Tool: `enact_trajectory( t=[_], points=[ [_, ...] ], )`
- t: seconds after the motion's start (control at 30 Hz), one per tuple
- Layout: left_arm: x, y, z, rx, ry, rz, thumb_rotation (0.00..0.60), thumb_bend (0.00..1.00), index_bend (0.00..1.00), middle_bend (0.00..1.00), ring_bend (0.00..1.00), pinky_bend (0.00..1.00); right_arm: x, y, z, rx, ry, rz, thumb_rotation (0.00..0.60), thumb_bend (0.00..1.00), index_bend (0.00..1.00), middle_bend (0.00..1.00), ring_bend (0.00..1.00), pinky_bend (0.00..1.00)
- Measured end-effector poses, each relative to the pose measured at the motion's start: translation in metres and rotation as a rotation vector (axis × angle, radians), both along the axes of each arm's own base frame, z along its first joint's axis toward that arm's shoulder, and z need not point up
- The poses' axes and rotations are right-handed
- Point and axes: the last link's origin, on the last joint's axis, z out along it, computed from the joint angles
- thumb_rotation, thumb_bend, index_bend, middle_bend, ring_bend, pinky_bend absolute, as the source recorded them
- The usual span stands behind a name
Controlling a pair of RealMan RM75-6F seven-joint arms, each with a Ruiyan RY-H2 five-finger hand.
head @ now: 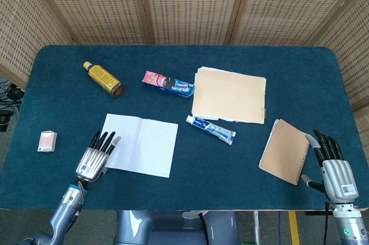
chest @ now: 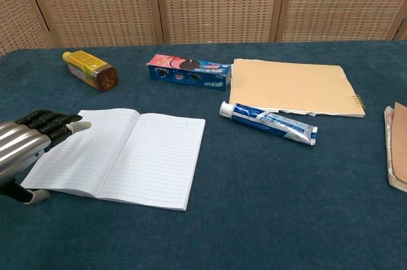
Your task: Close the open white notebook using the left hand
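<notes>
Left robot hand [head: 95, 157] lay flat, fingers extended, holding nothing, over the white notebook [head: 140, 144] left edge. Risk: fingers might slide over the page instead of catching it, pushing the book across the surface [head: 230, 164].

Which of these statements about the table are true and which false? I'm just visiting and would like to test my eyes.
1. The white notebook lies open and flat on the blue table. True.
2. The left hand is at the notebook's left edge, fingers stretched out over the page. True.
3. The right hand is holding the toothpaste tube. False: the toothpaste tube lies alone on the table between the two notebooks, and the right hand holds nothing, off to the right.
4. The yellow bottle stands upright. False: it lies on its side.
5. The brown spiral notebook is closed. True.
6. The biscuit box rests on top of the white notebook. False: it lies beyond it, apart, next to the tan folder.
</notes>
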Motion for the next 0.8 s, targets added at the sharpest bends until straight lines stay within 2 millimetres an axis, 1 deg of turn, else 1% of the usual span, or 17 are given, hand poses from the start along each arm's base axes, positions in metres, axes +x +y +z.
enact_trajectory(
  t=[0.17,0.3,0.53,0.7,0.8],
  points=[
    [0.006,-0.003,0.004,0.017,0.002,-0.053,0.6,0.5,0.0,0.0,0.0,0.0,-0.001,0.0,0.0,0.0,-0.009,-0.003,0.6,0.12,0.03,0.0,0.0,0.0],
    [0.009,-0.004,0.005,0.018,0.005,-0.073,0.6,0.54,0.0,0.0,0.0,0.0,-0.001,0.0,0.001,0.002,-0.012,-0.004,0.6,0.12,0.03,0.0,0.0,0.0],
    [0.015,-0.004,0.004,0.018,0.038,-0.122,0.6,0.55,0.0,0.0,0.0,0.0,-0.001,-0.001,0.002,-0.003,-0.016,-0.005,0.6,0.12,0.03,0.0,0.0,0.0],
    [0.026,-0.003,0.005,0.046,0.066,-0.219,0.6,0.55,0.0,0.0,0.0,0.0,-0.002,-0.001,0.002,-0.003,-0.018,-0.006,0.6,0.12,0.04,0.0,0.0,0.0],
    [0.036,-0.001,0.008,0.073,0.084,-0.296,0.6,0.55,0.0,0.0,0.0,0.0,-0.002,-0.001,0.002,-0.006,-0.02,-0.008,0.6,0.12,0.04,0.0,0.0,0.0]
  ],
)
